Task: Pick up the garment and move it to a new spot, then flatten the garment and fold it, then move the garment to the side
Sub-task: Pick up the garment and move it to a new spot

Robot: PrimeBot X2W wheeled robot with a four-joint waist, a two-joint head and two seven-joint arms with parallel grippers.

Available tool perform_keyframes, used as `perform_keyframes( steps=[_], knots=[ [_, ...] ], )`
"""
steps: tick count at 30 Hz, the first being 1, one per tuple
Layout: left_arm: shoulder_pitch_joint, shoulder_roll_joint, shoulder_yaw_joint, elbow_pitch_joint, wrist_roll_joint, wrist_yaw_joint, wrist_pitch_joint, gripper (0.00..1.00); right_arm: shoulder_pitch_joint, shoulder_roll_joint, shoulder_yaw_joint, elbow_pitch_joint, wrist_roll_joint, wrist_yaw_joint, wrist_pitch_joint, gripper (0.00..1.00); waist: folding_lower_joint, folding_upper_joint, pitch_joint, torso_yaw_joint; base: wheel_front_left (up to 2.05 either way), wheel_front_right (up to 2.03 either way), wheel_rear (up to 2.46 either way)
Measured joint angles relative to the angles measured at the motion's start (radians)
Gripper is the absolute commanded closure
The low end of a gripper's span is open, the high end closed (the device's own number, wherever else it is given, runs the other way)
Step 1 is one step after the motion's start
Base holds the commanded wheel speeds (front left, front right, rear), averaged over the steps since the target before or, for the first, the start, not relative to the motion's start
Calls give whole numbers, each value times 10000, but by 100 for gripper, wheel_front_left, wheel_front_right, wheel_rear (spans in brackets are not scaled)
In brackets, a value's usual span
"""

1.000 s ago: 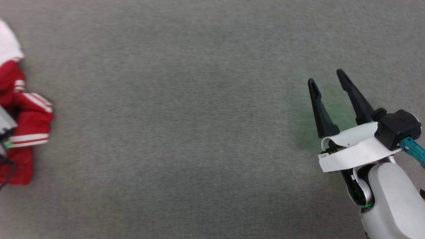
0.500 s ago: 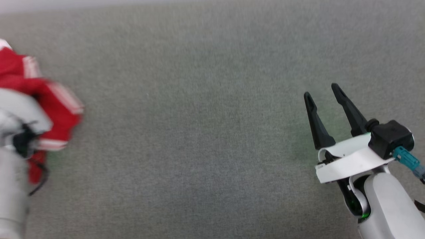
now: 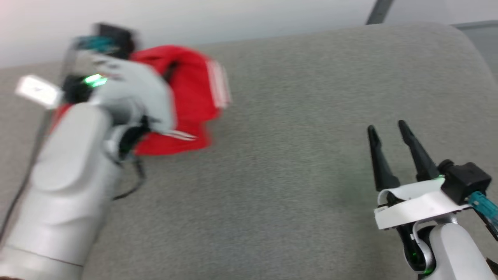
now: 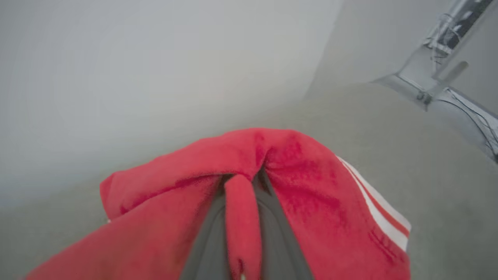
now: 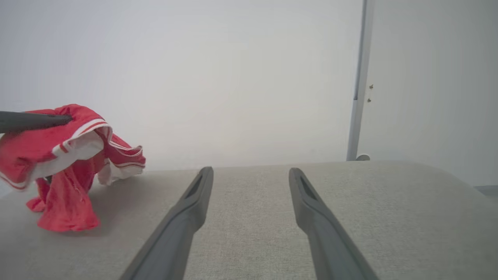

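Grey upholstered surface (image 3: 280, 175), pale wall (image 5: 233, 77) beyond. Item one: garment (image 3: 190, 97), red, bunched, far left, hanging from our left gripper (image 4: 242, 186), jaws pinched on a fold; lower edge seemingly brushing the surface. Item two: right gripper (image 3: 387, 126), near right, fingers spread wide, holding nothing. Handling note: we should raise the cloth clear before carrying, pinch firm
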Motion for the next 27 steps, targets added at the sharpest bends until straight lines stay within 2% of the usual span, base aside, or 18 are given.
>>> perform_keyframes(
  steps=[4,7,9,11,15,18,22,24,27],
  knots=[
    [-492,-326,-1954,-1400,-527,-2,291,100,198,140,-362,-10,176,0,0,0,0,0,65,-529,0,0,0],
    [-1105,-537,-3741,-2226,-1331,-2,284,100,167,278,-462,-40,251,0,0,0,-1,0,198,-902,0,0,0],
    [-1505,-476,-4974,-2615,-1985,-8,207,100,87,351,-483,-61,299,0,0,0,0,0,315,-1140,0,0,0],
    [-1894,-104,-6098,-2685,-2406,-21,71,100,3,418,-479,-71,376,0,0,0,-1,0,439,-1379,0,0,0],
    [-2617,813,-7706,-2228,-3041,-19,-35,100,-157,558,-472,-102,470,0,0,0,0,0,672,-1843,0,0,0],
    [-3121,1283,-8215,-1808,-2978,-19,100,100,-155,594,-518,-115,520,0,0,0,0,1,870,-2111,0,0,0],
    [-3285,1776,-8307,-1766,-1730,-19,918,100,-154,640,-499,-109,606,0,0,0,0,1,1169,-2324,0,0,0],
    [-2986,1887,-8330,-1942,-1174,-19,1421,100,-155,648,-481,-96,648,0,0,0,0,1,1299,-2400,0,0,0],
    [-2640,1988,-8349,-2034,-1014,-19,1824,100,-249,654,-393,-94,828,0,0,0,-1,0,1476,-2495,0,0,0]
  ],
)
